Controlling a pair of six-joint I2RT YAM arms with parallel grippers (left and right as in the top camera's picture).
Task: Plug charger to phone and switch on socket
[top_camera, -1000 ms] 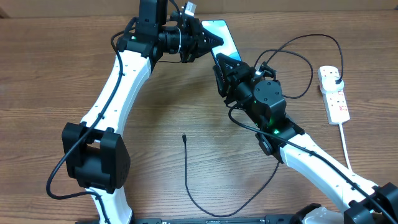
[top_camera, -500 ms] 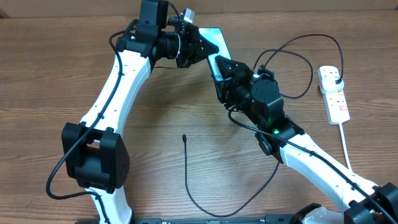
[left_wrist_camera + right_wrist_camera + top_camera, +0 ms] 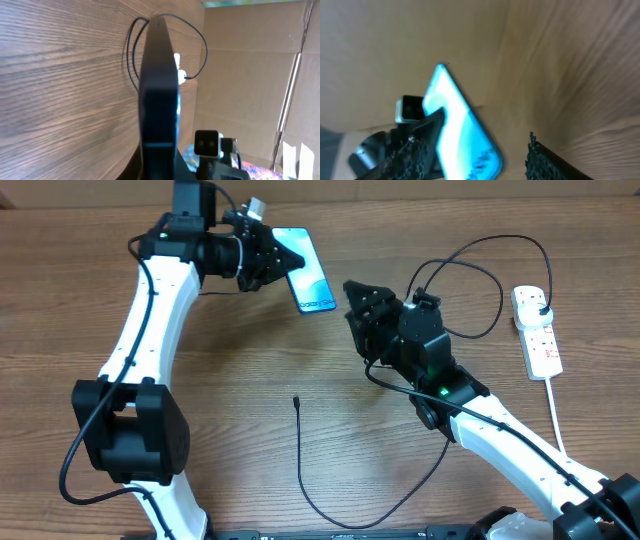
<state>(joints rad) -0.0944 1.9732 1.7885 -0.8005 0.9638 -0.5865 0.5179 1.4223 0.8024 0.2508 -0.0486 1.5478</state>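
Left gripper [image 3: 274,260] pinches the slim, glossy blue-screened phone [image 3: 310,275]; right gripper [image 3: 356,304] gapes wide, empty.

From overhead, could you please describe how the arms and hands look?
The left arm and right arm have white links, black joints and thin black cables. The left hand and right hand are black; a green light glows on the right arm.

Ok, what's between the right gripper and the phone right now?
Only bare table, as the overhead view shows. The right gripper is open and clear of the phone, held by the left gripper.
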